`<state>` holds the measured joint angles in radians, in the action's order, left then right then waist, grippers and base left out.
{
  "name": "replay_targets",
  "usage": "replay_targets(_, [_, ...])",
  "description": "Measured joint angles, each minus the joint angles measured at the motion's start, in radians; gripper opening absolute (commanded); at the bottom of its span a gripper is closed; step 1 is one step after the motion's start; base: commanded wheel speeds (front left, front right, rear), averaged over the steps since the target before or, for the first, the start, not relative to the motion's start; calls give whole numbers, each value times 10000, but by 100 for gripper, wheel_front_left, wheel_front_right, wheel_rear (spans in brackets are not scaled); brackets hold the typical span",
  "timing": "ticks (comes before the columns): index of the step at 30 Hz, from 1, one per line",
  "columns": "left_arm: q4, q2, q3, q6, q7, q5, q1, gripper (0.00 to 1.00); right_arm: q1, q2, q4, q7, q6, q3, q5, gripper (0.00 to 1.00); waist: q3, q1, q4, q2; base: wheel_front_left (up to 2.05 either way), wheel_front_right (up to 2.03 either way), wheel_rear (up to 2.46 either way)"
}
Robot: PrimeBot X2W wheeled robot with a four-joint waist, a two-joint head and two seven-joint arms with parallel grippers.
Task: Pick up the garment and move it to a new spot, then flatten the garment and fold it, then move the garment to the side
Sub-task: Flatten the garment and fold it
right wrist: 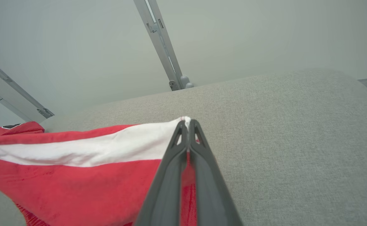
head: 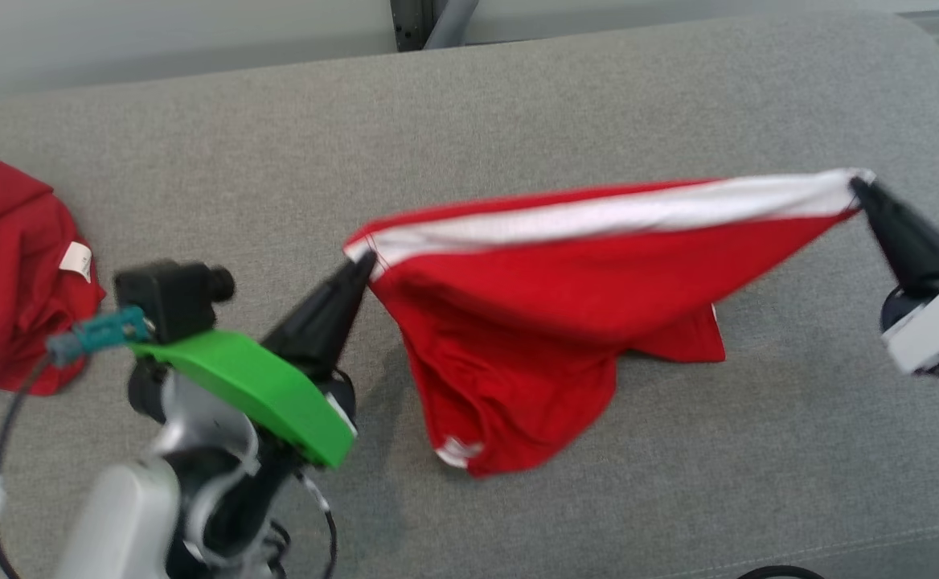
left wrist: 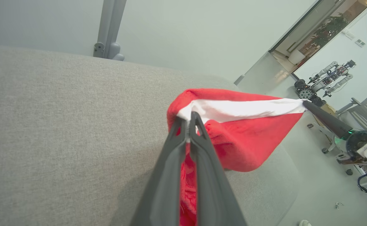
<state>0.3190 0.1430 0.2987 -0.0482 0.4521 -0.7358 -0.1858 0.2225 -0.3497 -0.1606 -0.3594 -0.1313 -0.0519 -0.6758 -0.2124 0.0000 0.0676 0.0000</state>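
The garment (head: 550,322) is red, with a white band along its top edge and a small white mark near its lowest hem. It hangs stretched between 2 corners. The 9 o'clock end is pinched in the left gripper (head: 366,261) and the 2 o'clock end in the right gripper (head: 857,183). The band runs taut between them. Below it the red cloth sags in loose folds toward 6 o'clock, and its lowest part seems to touch the grey cushion (head: 518,104).

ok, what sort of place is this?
Probably a robotics lab: another robot stands on the floor beyond, a metal post runs up the pale wall, and the work surface is a grey upholstered couch.
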Motion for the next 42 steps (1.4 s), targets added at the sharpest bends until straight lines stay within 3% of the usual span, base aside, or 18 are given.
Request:
replay_targets(6, [-941, 516, -656, 100, 1609, -571, -3685, 0, 3226, -31, 690, -1430, 0, -725, -232, 0, -893, 1, -45, 0, 0, 0, 0])
replay_targets(9, [-2253, 675, -665, 157, 2052, -355, -5871, 0, 5524, 435, 1833, -1620, 0, -903, 182, 0, -1466, 3, -86, 0, 0, 0, 0])
replay_targets(13, [-4376, 531, -541, 230, 1825, 226, -8291, 0, 8328, 1390, 3614, -940, -2, -1183, 1227, 0, -2228, 4, -153, 0, 0, 0, 0])
replay_targets(18, [-6763, 226, -623, 230, 121, 1195, -10921, 0, 11223, 2433, 5434, 713, -6, -1703, 2475, 0, -3112, 4, -233, 0, 0, 0, 0])
replay_targets(21, [-7944, 71, -660, 437, -1162, 1584, -12212, 0, 12716, 2715, 6335, 1753, -4, -2052, 2788, 0, -3629, 4, -257, 0, 0, 0, 0])
replay_targets(25, [-9185, 190, -453, 721, -3315, 2477, -13327, 0, 13715, 2817, 6949, 3053, -4, -1547, 2989, 0, -4322, 3, -257, 0, 0, 0, 0])
replay_targets(30, [-10498, 173, -439, 1342, -5497, 2545, -13463, 0, 13296, 2846, 7388, 3954, -2, -550, 1745, 0, -5108, 3, -144, -1, 0, 0, 0])
replay_targets(34, [-11334, 130, -75, 1718, -6441, 2138, -12046, 0, 11198, 2385, 6941, 4395, 4, 859, 211, 0, -5412, 3, 21, 0, 0, 0, 0])
replay_targets(39, [-10598, 407, 928, 1762, -6916, 1164, -9787, 0, 8042, 999, 5056, 4761, 8, 2226, -1756, 0, -5119, 1, 120, 0, 0, 0, 0])
replay_targets(40, [-10065, 717, 1210, 1789, -7010, 938, -9021, 0, 6656, 259, 4383, 4895, 6, 2401, -2245, 0, -4892, 0, 147, 0, 0, 0, 0])
replay_targets(42, [-9547, 965, 1463, 1799, -7087, 767, -8197, 0, 5431, -433, 3785, 5049, -8, 2560, -2564, 0, -4643, -1, 126, 0, 0, 0, 0])
